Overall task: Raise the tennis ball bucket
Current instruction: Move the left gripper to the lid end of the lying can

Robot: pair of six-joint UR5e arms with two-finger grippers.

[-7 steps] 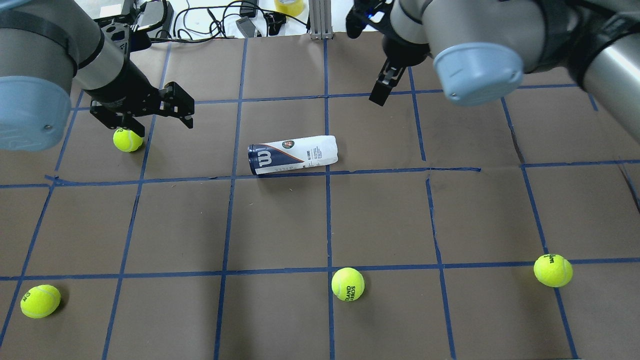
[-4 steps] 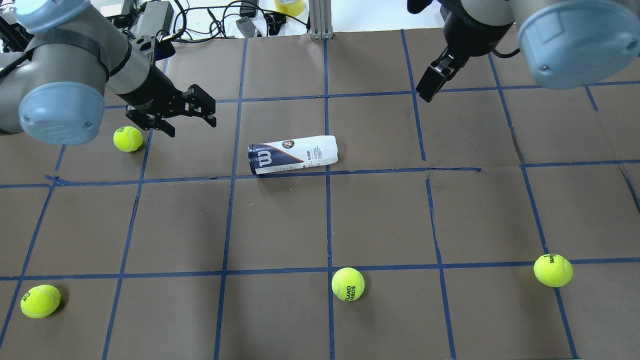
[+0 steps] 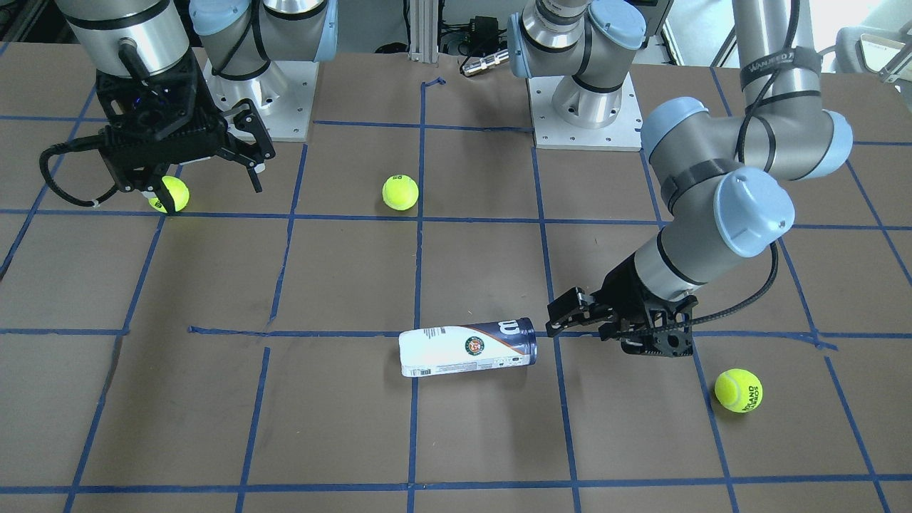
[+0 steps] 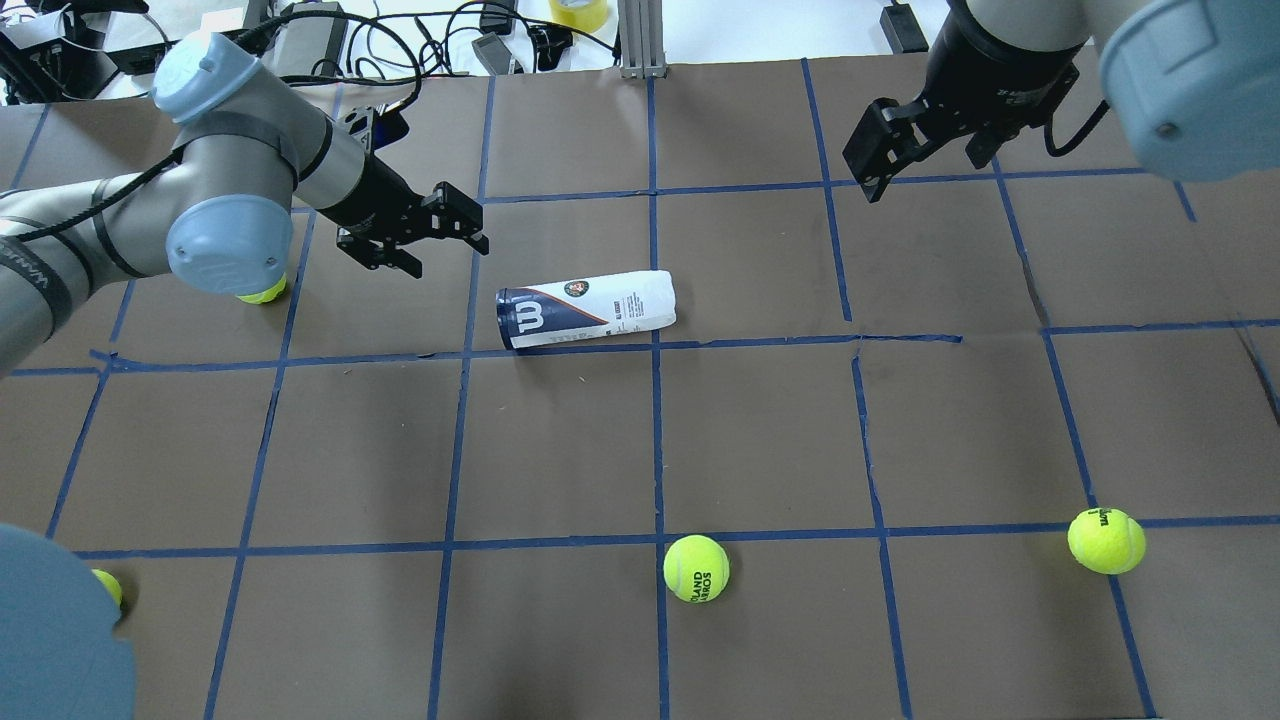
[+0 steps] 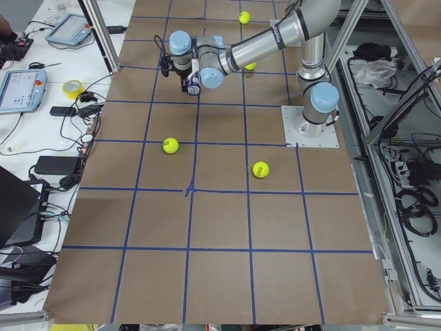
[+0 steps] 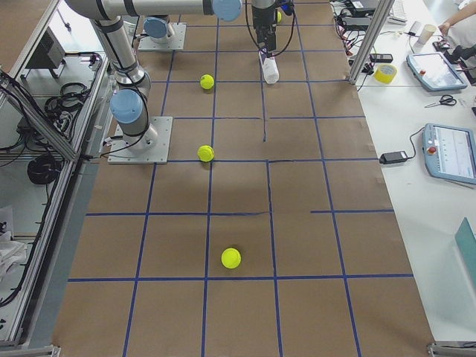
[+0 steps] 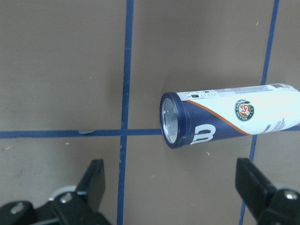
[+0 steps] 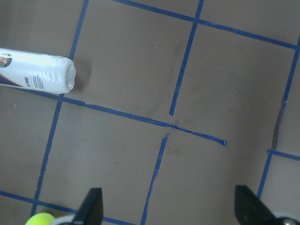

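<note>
Tennis ball bucket (image 4: 586,309): position?
Lying on its side on the counter (image 4: 760,430), mid-grid, dark blue rim toward the left fingers (image 7: 93,180), untouched.
Contents?
Cannot tell; the label covers the wall.
Fingers?
Left spread wide, near the rim end; the right fingers (image 8: 91,206) wide too, well apart, holding nothing.

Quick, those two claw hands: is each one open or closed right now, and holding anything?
The left gripper is open and empty, near the tennis ball bucket but not touching it.
The right gripper is open and empty.
</note>
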